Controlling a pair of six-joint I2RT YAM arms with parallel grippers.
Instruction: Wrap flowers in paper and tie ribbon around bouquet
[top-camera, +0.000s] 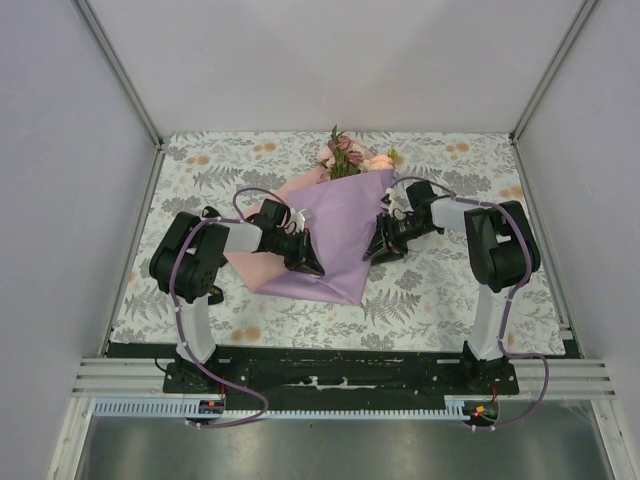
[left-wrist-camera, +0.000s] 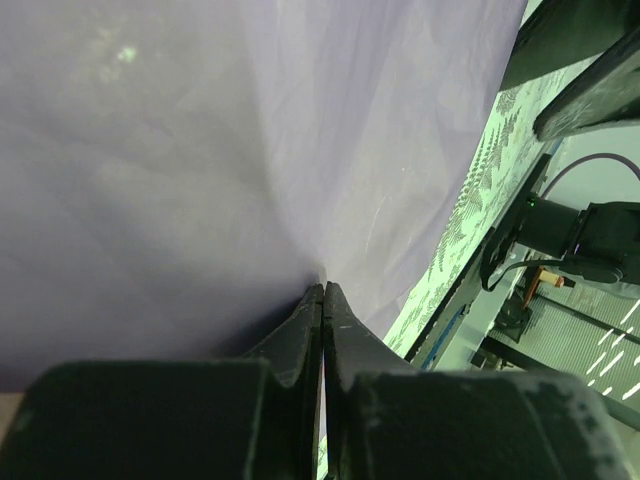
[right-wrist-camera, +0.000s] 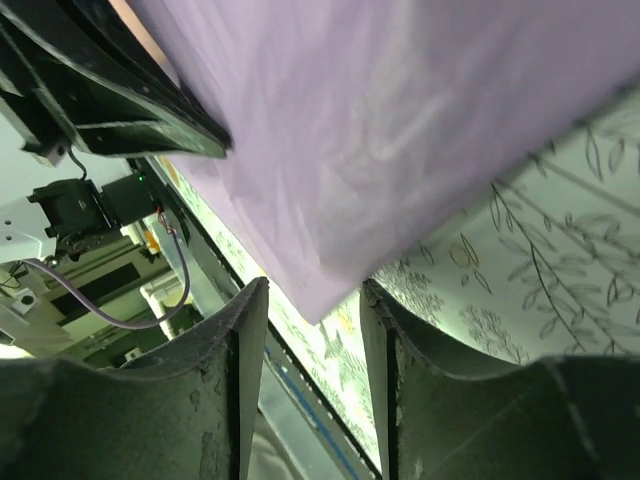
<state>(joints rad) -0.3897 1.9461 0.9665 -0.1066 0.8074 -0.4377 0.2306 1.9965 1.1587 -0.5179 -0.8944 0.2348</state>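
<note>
Lilac-purple thin paper, pink on its underside, is seen from the top camera folded into a cone around a small bunch of pink, peach and mauve artificial flowers. The blooms stick out of the wide far end. The bundle is laid in the middle of a grey-and-orange floral tablecloth. The left gripper is set over the near left part of the paper, just beside the exposed pink flap. The right gripper is placed at the paper's right edge.

From the left wrist camera, nearly the whole frame is filled by the paper. The left gripper is shown with its fingers pressed together. Creases in the sheet are gathered at the fingertips, so a fold of the paper is pinched there. A strip of the tablecloth is glimpsed at the right.

From the right wrist camera, the paper is seen spread across the upper frame above the tablecloth. The right gripper is shown with its fingers spread apart. A corner of the paper hangs over the gap between them, and no grip on it is seen.
</note>
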